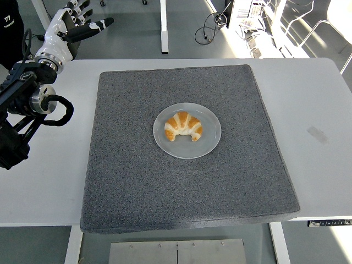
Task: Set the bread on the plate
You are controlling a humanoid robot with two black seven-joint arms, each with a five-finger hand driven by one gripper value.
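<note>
Bread [183, 127] on plate [211, 140], left fingers [82, 25] spread, empty

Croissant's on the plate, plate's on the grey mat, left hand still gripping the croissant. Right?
Not quite. The head view shows the left hand far from the croissant, up at the table's far left corner, fingers spread and holding nothing. The rest holds: the croissant lies on the plate, and the plate sits on the grey mat.

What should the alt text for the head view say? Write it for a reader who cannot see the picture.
A croissant lies on a round grey plate in the middle of a grey mat on a white table. The robot's left hand is raised at the far left corner, fingers spread and holding nothing; the right arm is out of view.
</note>
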